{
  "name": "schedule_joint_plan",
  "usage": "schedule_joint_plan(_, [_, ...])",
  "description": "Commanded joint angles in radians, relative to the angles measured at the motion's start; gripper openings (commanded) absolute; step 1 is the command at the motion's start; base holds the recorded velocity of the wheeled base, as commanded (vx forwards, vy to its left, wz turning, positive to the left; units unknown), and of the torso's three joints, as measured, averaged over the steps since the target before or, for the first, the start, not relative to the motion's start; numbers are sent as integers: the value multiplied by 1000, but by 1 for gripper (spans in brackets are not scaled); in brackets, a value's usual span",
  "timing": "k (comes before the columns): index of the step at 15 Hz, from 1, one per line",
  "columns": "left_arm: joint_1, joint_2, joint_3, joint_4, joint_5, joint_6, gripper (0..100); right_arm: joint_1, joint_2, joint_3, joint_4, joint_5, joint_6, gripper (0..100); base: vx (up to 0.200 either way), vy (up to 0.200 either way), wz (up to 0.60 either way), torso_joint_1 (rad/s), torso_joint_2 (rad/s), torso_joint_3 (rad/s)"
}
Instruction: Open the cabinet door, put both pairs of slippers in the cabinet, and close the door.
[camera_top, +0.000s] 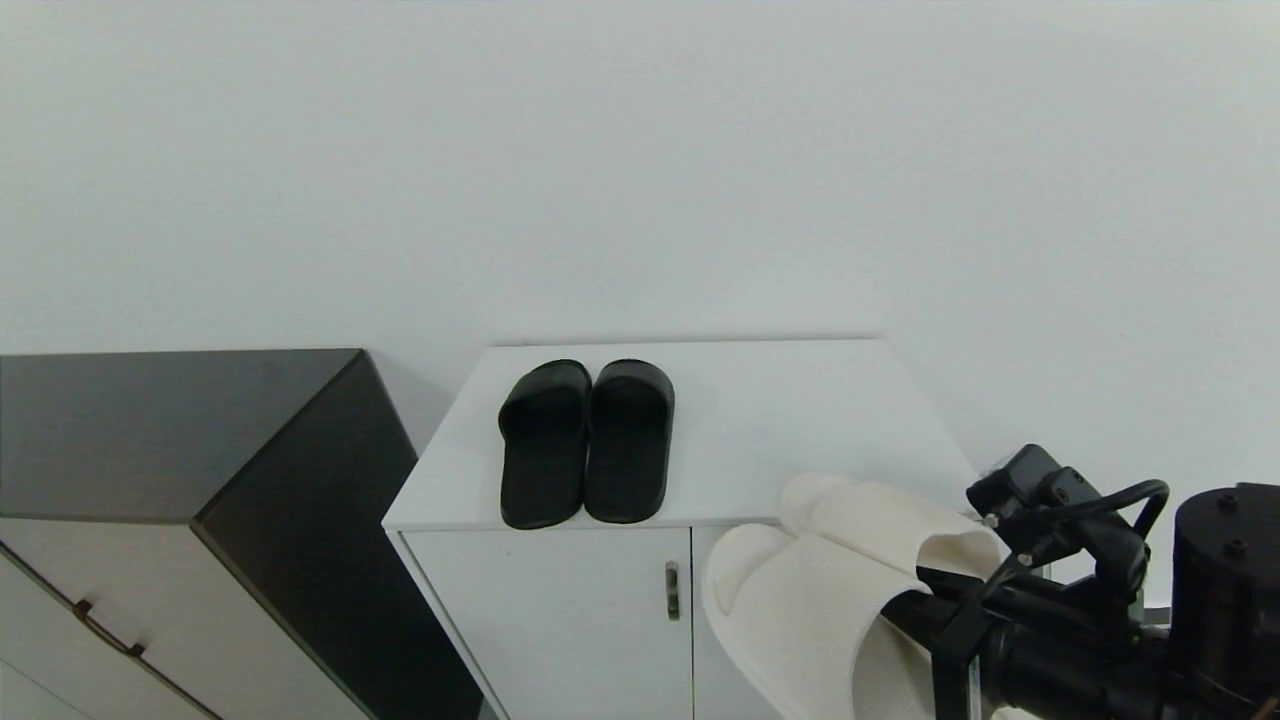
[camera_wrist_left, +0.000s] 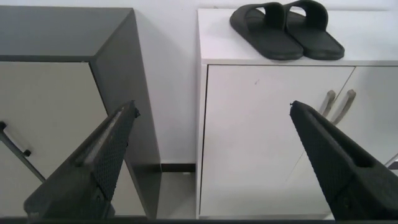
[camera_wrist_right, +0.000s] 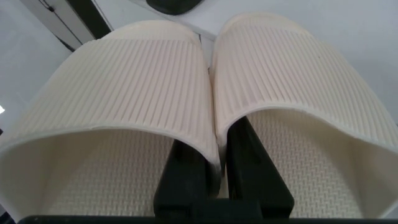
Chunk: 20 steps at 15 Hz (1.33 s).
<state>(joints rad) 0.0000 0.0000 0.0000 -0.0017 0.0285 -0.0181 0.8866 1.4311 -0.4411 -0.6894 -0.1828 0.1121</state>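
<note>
Head view: a white cabinet (camera_top: 560, 610) stands against the wall with both doors shut, a handle (camera_top: 672, 590) at the seam. The black slippers (camera_top: 587, 440) lie side by side on its top. The cream slippers (camera_top: 830, 570) hang on the right gripper (camera_top: 925, 605) in front of the right door. A dark dresser (camera_top: 200, 430) stands to the left. Left wrist view: the left gripper (camera_wrist_left: 212, 109) faces the cabinet front, fingers (camera_wrist_left: 106, 155) spread wide, nothing between them. Right wrist view: the right gripper's fingers (camera_wrist_right: 186, 180) are clamped on the adjoining inner walls of the cream pair, toes pointing away.
</note>
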Motion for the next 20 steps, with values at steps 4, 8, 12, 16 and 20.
schedule_joint_plan(4, [0,0,0,0,1,1,100,0,-4,12,2,14,-2,0,0,0,0,-146,343,185])
schedule_joint_plan(8, [0,0,0,0,1,0,100,2,-20,28,2,23,-15,0,0,0,0,-224,518,290])
schedule_joint_plan(12, [0,0,0,0,1,0,100,5,-44,50,2,29,-20,0,0,0,0,-226,546,315])
schedule_joint_plan(16, [0,0,0,0,2,3,100,5,-43,62,2,37,-28,0,0,0,0,-209,530,316])
schedule_joint_plan(20, [0,0,0,0,1,4,100,5,-37,68,4,37,-28,0,0,0,0,-177,502,316])
